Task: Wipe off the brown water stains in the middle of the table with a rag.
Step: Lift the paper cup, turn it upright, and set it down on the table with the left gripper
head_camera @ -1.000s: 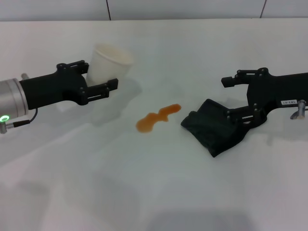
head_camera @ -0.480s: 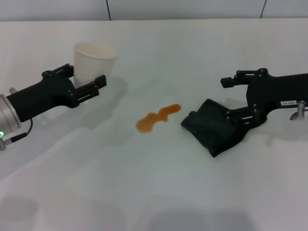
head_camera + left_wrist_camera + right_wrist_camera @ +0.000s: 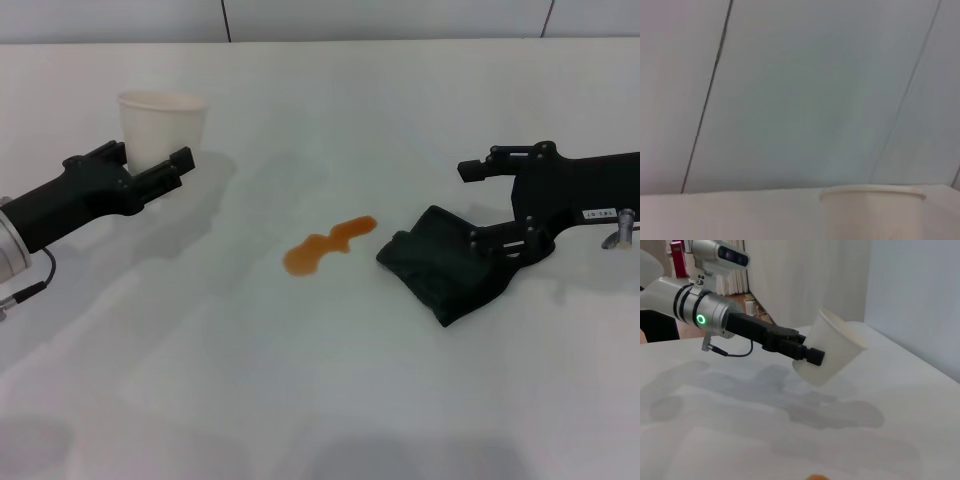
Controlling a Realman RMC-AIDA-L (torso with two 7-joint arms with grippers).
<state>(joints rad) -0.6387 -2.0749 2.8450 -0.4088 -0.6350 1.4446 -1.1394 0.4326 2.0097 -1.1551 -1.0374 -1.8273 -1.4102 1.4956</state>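
Brown water stains [image 3: 327, 245] lie near the middle of the table [image 3: 330, 380], a wavy streak whose long axis runs from a rounder blob on the near left up toward the far right. Just beside that far-right end, apart from the liquid, we see the rag [image 3: 445, 268], a dark folded cloth, with the right gripper [image 3: 497, 205] over it: one finger [image 3: 500, 158] stands clear above and the other [image 3: 500, 243] hovers over the cloth, so we read the jaws as open and not yet clamped.

We judge the right arm far the nearer to the spill; the wipe would carry the cloth toward the robot's left, along the streak.

Well off to the left, the left gripper [image 3: 150, 165] is closed on a white paper cup [image 3: 162, 125], held tilted near the table's far edge.

Our head view alone shows rag and stain together. The right wrist view gives the cup [image 3: 830, 355] tilted in the left gripper [image 3: 807, 352] and only an orange sliver of stain [image 3: 815, 477]; the left wrist view shows just the cup's rim [image 3: 872, 192].
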